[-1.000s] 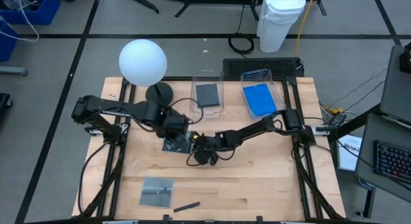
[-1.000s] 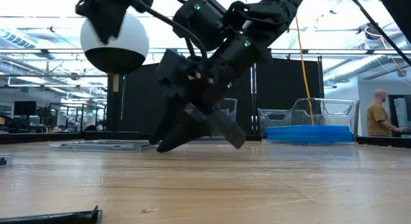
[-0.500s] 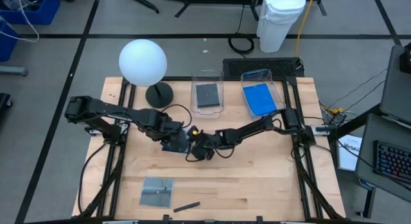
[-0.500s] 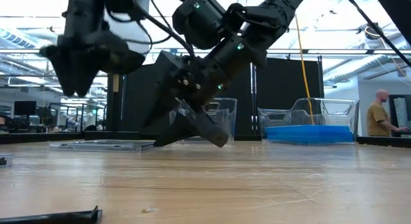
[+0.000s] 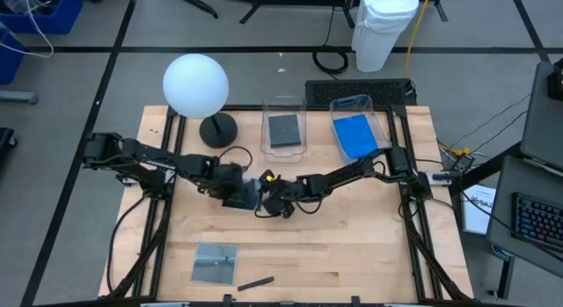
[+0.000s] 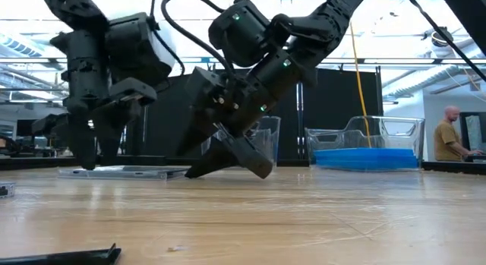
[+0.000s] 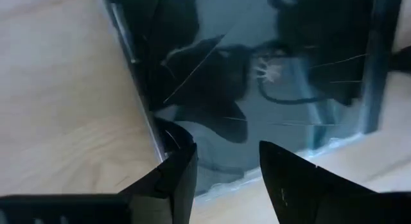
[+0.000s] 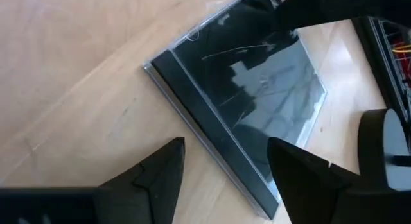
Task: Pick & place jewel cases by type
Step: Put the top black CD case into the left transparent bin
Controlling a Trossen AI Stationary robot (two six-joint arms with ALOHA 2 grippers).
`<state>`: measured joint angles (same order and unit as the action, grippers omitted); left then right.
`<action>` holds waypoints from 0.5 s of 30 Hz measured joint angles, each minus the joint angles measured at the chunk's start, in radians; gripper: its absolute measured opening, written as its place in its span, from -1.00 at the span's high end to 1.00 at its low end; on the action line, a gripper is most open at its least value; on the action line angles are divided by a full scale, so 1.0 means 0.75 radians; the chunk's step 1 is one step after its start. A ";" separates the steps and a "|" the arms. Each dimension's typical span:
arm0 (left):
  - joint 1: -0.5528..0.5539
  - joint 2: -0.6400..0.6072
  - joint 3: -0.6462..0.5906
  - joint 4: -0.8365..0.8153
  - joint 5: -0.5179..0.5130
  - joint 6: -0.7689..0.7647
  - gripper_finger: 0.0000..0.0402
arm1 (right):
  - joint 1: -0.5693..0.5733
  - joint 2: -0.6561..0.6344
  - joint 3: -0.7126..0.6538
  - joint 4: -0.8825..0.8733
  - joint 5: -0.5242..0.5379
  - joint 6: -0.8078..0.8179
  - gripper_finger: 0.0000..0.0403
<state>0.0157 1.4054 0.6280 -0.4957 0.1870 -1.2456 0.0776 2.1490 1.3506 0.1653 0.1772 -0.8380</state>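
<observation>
A dark jewel case (image 7: 257,76) with a scratched clear lid lies flat on the table's middle; it also shows in the right wrist view (image 8: 250,102) and the low view (image 6: 121,171). My left gripper (image 7: 228,172) is open and points down over one edge of it (image 6: 97,160). My right gripper (image 8: 225,179) is open, slanting down just to the case's right (image 5: 268,201), with a corner of the case between its fingers. Another grey case (image 5: 215,261) lies flat near the front left. A dark case (image 5: 283,129) and blue cases (image 5: 356,135) lie in two clear tubs. My left gripper stands with its open fingers (image 7: 173,166) low over the case's edge (image 7: 212,179), pointing down from above. I cannot tell whether the fingertips touch the case. The case lies flat on the table.
A white globe lamp (image 5: 195,83) stands at the far left. A small dark stick (image 5: 255,282) lies at the near edge. The two clear tubs stand at the far side, and bare wood lies on the near right. A person (image 6: 448,140) stands far behind the table.
My left gripper has come down from high above the table to just over the flat dark case, moving a little toward the near edge. My right gripper has shifted slightly toward the far side. The case has stayed flat on the table.
</observation>
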 joint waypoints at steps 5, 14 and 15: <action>0.041 -0.010 -0.111 0.131 0.020 -0.062 0.13 | 0.000 -0.003 -0.023 0.015 -0.031 0.050 -0.06; 0.047 -0.043 -0.056 0.054 0.028 -0.004 0.13 | -0.013 -0.004 -0.030 0.009 -0.033 0.056 -0.07; 0.047 -0.049 -0.032 0.019 0.005 0.008 0.13 | -0.014 -0.004 -0.030 0.010 -0.034 0.057 -0.07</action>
<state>0.0513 1.3688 0.6043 -0.4811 0.1909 -1.2396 0.0672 2.1464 1.3281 0.1731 0.1518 -0.7956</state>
